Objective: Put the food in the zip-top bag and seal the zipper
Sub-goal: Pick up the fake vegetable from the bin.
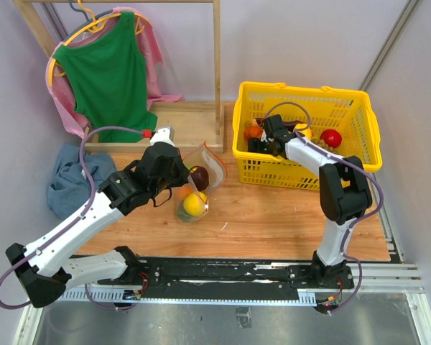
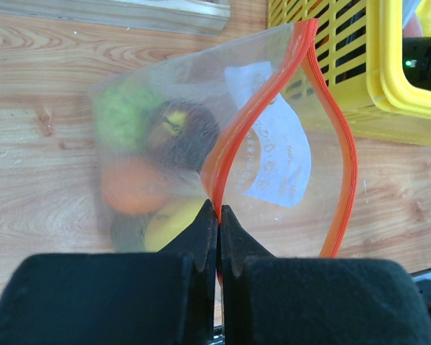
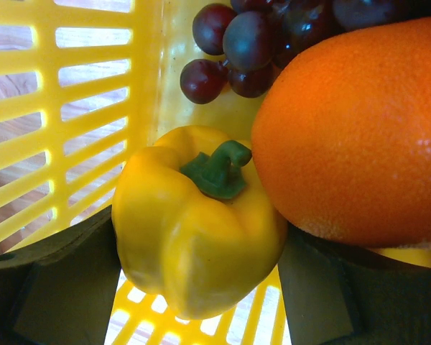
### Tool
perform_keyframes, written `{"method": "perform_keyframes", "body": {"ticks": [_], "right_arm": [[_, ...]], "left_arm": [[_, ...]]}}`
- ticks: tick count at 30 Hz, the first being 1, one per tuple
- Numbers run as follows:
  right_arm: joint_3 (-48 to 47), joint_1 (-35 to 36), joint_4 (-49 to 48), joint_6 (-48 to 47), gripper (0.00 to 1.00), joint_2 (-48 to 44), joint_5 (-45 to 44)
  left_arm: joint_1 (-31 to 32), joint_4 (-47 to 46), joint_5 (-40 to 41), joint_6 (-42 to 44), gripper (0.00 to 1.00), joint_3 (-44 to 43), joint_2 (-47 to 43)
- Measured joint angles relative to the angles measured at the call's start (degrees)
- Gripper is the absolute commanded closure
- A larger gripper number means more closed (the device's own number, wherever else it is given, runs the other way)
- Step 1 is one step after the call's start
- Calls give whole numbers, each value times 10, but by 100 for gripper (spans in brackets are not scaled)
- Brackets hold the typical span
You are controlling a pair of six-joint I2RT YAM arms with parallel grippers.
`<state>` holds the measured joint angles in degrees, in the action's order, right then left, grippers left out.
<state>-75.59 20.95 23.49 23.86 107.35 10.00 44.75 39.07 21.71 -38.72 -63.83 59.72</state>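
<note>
The clear zip-top bag (image 1: 203,175) stands open-mouthed on the wooden table, left of the yellow basket (image 1: 305,90). My left gripper (image 2: 219,210) is shut on the near side of its orange-red zipper (image 2: 255,115). Through the plastic I see a green fruit (image 2: 126,115), a dark purple one (image 2: 176,133), an orange one (image 2: 133,187) and a yellow one (image 2: 169,223). My right gripper (image 3: 201,241) is inside the basket at its left end, its fingers pressed on both sides of a yellow pepper (image 3: 187,208). An orange (image 3: 352,136) touches the pepper, and purple grapes (image 3: 244,43) lie beyond.
A red fruit (image 1: 331,137) lies in the basket's right part. A wooden clothes rack with a green top (image 1: 108,72) stands at the back left. A blue cloth (image 1: 68,180) is heaped beside the left arm. The basket wall (image 3: 72,93) is close to my right gripper's left.
</note>
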Motion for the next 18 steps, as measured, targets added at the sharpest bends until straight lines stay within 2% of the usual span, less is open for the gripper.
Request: {"method": "perform_keyframes", "body": {"ticks": [6,18], "right_arm": [[3,-1,8,-19,47,-71,-2],[3,-1,18,-49,49,-229,-48]], "left_arm": [[0,0,0,-1,100,0,0],[0,0,-2,-1,100,0,0]]}}
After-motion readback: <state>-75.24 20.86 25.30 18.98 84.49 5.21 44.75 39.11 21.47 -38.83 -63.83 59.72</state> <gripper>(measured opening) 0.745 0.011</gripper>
